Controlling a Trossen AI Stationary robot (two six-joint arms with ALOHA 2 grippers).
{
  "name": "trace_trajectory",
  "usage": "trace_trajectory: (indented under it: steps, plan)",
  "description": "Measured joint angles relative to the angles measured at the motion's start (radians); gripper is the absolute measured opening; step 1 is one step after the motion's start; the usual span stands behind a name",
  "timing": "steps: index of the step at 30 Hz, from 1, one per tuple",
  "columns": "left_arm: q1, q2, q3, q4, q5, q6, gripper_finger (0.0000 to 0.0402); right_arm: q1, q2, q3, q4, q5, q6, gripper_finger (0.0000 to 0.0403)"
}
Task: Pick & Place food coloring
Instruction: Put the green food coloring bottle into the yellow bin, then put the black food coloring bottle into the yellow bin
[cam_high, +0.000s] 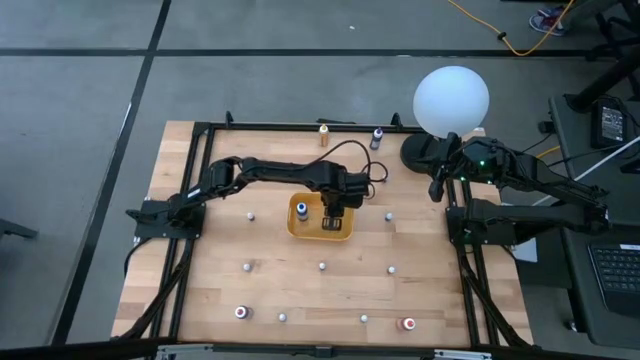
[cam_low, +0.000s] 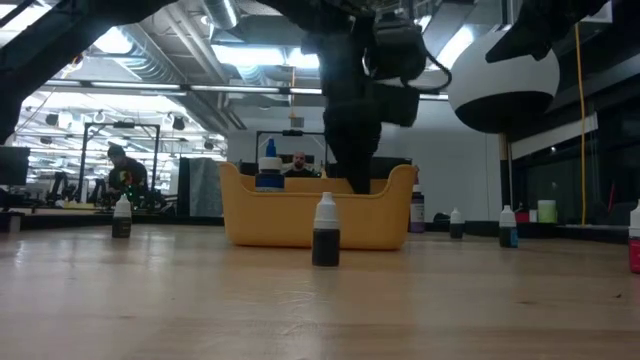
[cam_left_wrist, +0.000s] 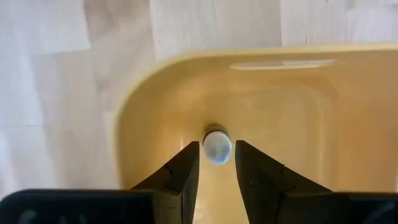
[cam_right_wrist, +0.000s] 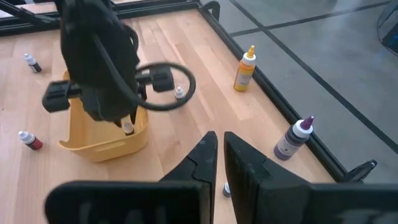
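An orange-yellow tray (cam_high: 312, 232) sits at the table's middle. My left gripper (cam_left_wrist: 216, 147) hangs open over its right end, pointing down. A tiny white-capped food coloring bottle (cam_left_wrist: 217, 148) stands upright on the tray floor below, between the two fingertips and apart from both. The left wrist view shows that bottle's cap (cam_right_wrist: 127, 129) just under the fingers. A blue-capped bottle (cam_high: 301, 209) stands at the tray's left end. My right gripper (cam_right_wrist: 217, 146) is shut and held high at the table's far right, beside the lamp.
Small bottles stand scattered on the wood, among them (cam_high: 250, 215), (cam_high: 389, 216), (cam_high: 322, 266) and a red-capped one (cam_high: 408, 323). An orange bottle (cam_high: 323, 133) and a purple one (cam_high: 377, 138) stand at the far edge. A white globe lamp (cam_high: 452, 98) is at the far right.
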Motion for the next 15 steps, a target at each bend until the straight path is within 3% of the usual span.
trace_trajectory:
  steps: [11, 15]
  plan:
    - [0.0, -0.024, 0.354, -0.387, -0.057, 0.066, 0.01, 0.0, 0.0, 0.0, 0.0, 0.0, 0.0, 0.0034]
    - [0.009, -0.159, 0.281, -0.413, -0.052, 0.014, 0.01, 0.0, 0.0, 0.0, 0.0, 0.0, -0.002, 0.0034]
